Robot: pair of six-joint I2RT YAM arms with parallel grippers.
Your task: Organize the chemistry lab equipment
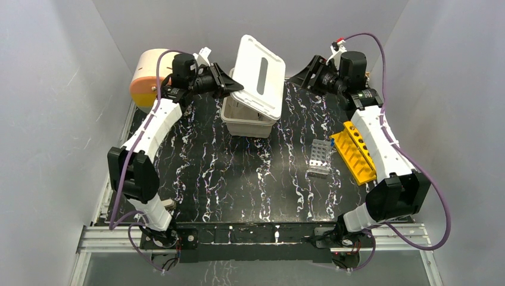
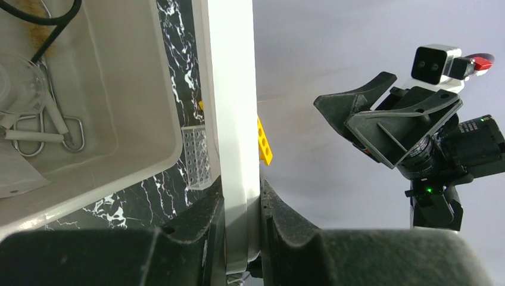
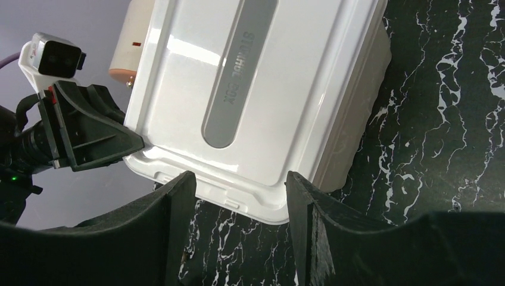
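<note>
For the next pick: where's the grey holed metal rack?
The grey holed metal rack sits right of centre in the top view, beside the yellow tube rack.

I see a glossy, smooth white plastic lid [image 3: 178, 89] and a duller off-white plastic box [image 2: 119, 89]. The counter [image 1: 238, 185] looks like black, white-veined marble. The holed rack [image 1: 319, 158] is bare grey metal.

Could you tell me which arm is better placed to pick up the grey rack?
The right. The right fingers are open and empty, and the grey rack lies on that side. The left fingers are shut on the box lid, holding it tilted up.
</note>
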